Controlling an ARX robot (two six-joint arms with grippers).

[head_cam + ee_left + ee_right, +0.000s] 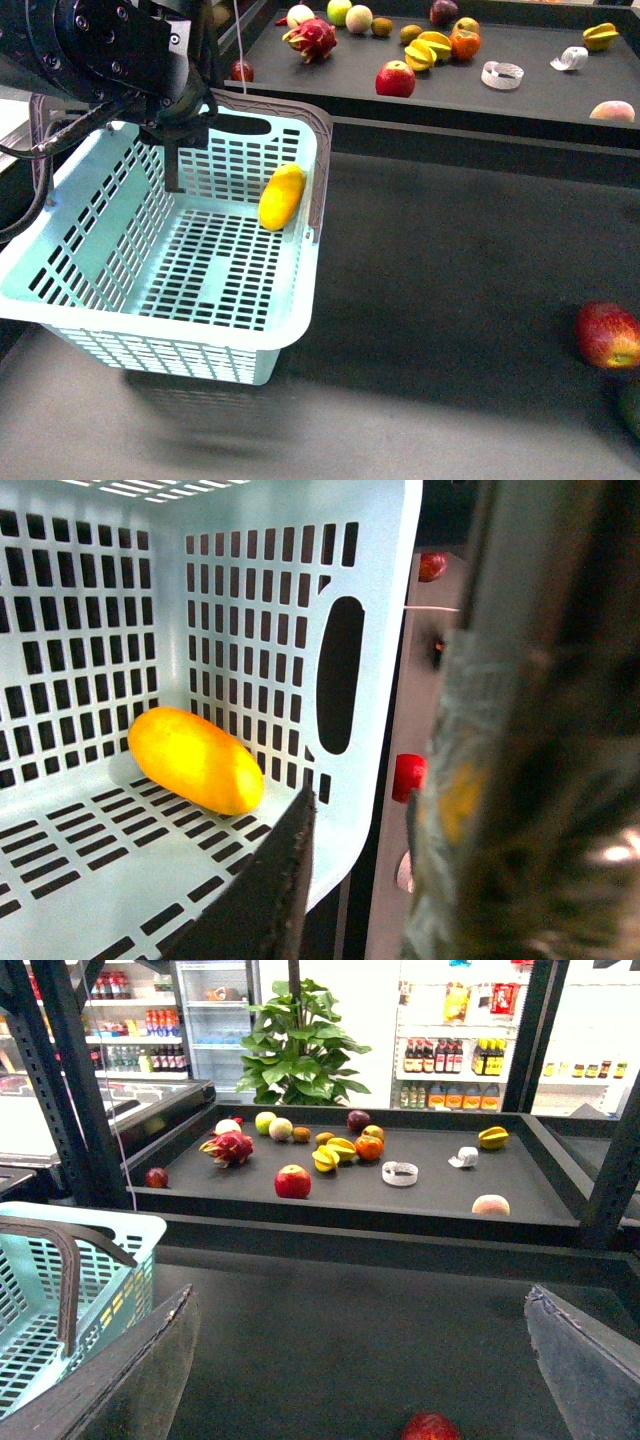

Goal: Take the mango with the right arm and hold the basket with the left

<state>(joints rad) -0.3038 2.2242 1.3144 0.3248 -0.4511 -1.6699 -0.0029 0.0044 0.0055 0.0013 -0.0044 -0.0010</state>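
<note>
The mango (282,196) lies inside the aqua basket (296,318), leaning against its right wall. In the left wrist view the mango (195,760) rests on the slotted floor by the basket's end wall (250,630). My left gripper (175,135) is partly open at the basket's far rim, and in its own view (360,880) the wall runs between the jaws. The basket sits tilted, with a shadow beneath it. My right gripper (360,1360) is open and empty over the dark table, to the right of the basket (120,1250). It does not show in the front view.
A red-and-yellow fruit (607,335) lies on the table at the right and shows below my right gripper (430,1427). A raised dark tray (500,110) at the back holds several fruits, among them a dragon fruit (312,40) and a red apple (395,78).
</note>
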